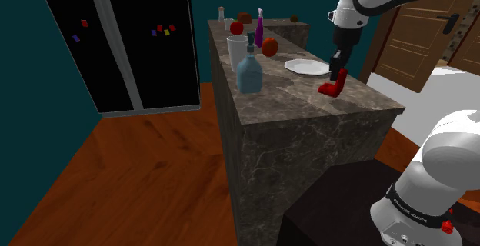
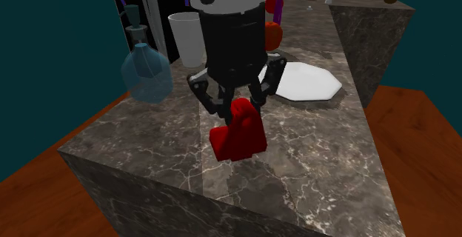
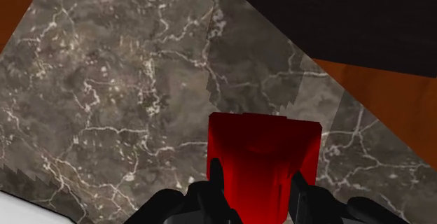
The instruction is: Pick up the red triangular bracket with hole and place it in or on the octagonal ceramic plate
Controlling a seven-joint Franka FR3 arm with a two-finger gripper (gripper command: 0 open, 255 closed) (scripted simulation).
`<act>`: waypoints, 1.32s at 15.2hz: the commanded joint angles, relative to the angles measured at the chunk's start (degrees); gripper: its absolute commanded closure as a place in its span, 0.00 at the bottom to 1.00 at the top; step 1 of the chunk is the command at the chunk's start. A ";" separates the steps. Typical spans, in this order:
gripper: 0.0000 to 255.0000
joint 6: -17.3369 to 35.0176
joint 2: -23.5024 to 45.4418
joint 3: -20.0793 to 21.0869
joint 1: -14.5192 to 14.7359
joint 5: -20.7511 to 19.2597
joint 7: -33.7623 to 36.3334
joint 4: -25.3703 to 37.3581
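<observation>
The red triangular bracket (image 1: 331, 89) (image 2: 238, 135) is at the near end of the dark marble counter (image 1: 292, 106), close to the edge on the shoulder view's right. My black gripper (image 1: 337, 74) (image 2: 238, 111) (image 3: 256, 187) comes down on it from above and is shut on its upright part, which the fingers (image 3: 216, 180) clasp from both sides. Whether the bracket (image 3: 262, 149) still touches the counter I cannot tell. The white octagonal plate (image 1: 306, 67) (image 2: 309, 81) lies flat a short way farther along the counter, with nothing on it.
A blue glass bottle (image 1: 248, 71), a white cup (image 1: 237, 48), a purple bottle (image 1: 259, 29) and red round things (image 1: 270, 48) stand beyond on the counter. A black fridge (image 1: 115, 37) stands across the wooden floor. The counter drops off close beside the bracket.
</observation>
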 commanded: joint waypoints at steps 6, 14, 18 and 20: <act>1.00 -5.22 0.37 0.44 0.16 0.46 -0.50 5.60; 1.00 -5.32 8.37 -2.74 -0.57 -0.53 -4.31 14.27; 1.00 -3.92 16.29 -5.85 -1.11 -0.68 -8.01 21.34; 1.00 -3.52 20.37 -7.35 -1.36 -0.36 -9.95 25.29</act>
